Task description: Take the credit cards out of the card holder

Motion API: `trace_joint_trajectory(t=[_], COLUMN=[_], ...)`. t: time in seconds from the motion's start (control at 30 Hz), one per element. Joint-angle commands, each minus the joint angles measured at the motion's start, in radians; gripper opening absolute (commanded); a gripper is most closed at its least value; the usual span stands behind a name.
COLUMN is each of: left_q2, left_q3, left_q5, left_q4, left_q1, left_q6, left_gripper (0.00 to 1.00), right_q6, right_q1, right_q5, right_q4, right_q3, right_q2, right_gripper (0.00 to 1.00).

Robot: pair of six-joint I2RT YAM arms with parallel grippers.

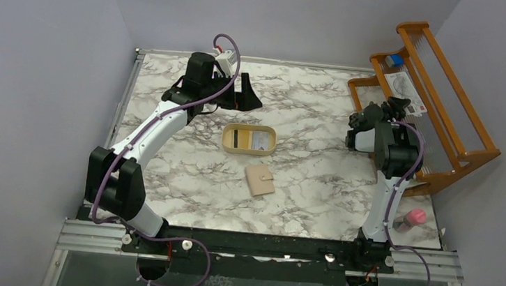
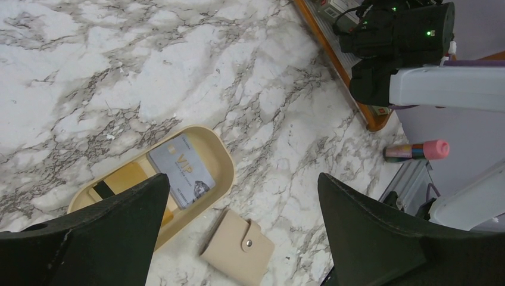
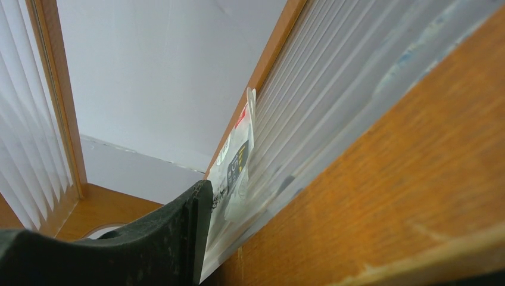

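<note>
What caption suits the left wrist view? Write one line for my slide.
Open left tool above the marble table: cards lie in the cream tray, closed tan card holder beside it.

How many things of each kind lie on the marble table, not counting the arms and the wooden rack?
Cards told apart: 2 (grey VIP card, yellow card)
Tray: 1
Card holder: 1
Pink-capped tube: 1
Total: 5. The dark stripe beside the yellow card may be a third card.

We see the marble table bearing a cream oval tray, the closed tan card holder just beside it, and a wooden rack and pink-capped tube at the right edge.
</note>
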Motion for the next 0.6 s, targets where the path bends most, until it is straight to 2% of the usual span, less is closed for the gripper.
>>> trace_joint_trajectory(t=[0.0,0.3,0.57], left_q2=[0.016,-0.024,-0.116], left_q3=[0.012,0.003,-0.057], left_q5=[0.010,-0.020,-0.068], left_q4=[-0.022,-0.037,-0.045], left_q1=[-0.003,-0.002,-0.002], left_q6=[0.024,0.050,0.082], left_gripper=[0.94,0.94,0.94], right_q6=[0.109,0.115,0.176], right_q1=[0.015,0.105,0.166], right_q5=[0.023,-0.002,-0.119], right_q4=[0.261,0.262,0.264], right_q3=[0.003,0.025,0.044], right_q2=[0.056,0.065,0.092], right_gripper=[0.02,0.01,0.01])
